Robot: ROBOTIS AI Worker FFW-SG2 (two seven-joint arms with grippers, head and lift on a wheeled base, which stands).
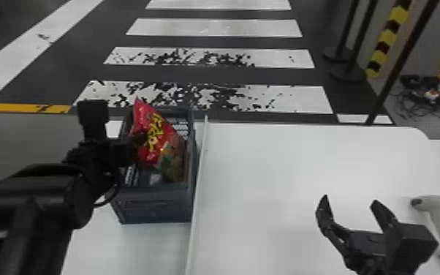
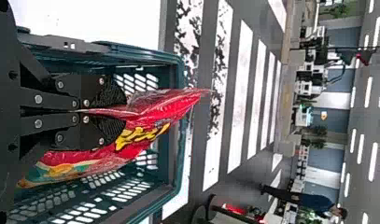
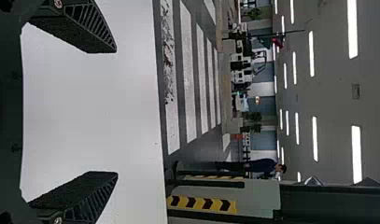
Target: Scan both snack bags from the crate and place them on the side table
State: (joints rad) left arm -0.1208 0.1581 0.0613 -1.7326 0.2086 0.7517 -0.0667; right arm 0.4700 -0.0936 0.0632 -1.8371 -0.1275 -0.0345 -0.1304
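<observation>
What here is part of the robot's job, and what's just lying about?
For the job:
red bag, held in the left gripper
crate
scanner
white table
right gripper, empty

Just about:
heap of cables, on the floor
black posts

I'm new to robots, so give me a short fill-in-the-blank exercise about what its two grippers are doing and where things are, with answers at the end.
1. The left gripper is closed on a snack bag that is mostly ____ in colour.
2. The right gripper has its two fingers spread ____.
3. In the head view, the handheld scanner lies to the ____ of the right gripper.
4. In that view, the crate stands to the ____ of the right gripper.

Missing words: red; apart; right; left.
</observation>
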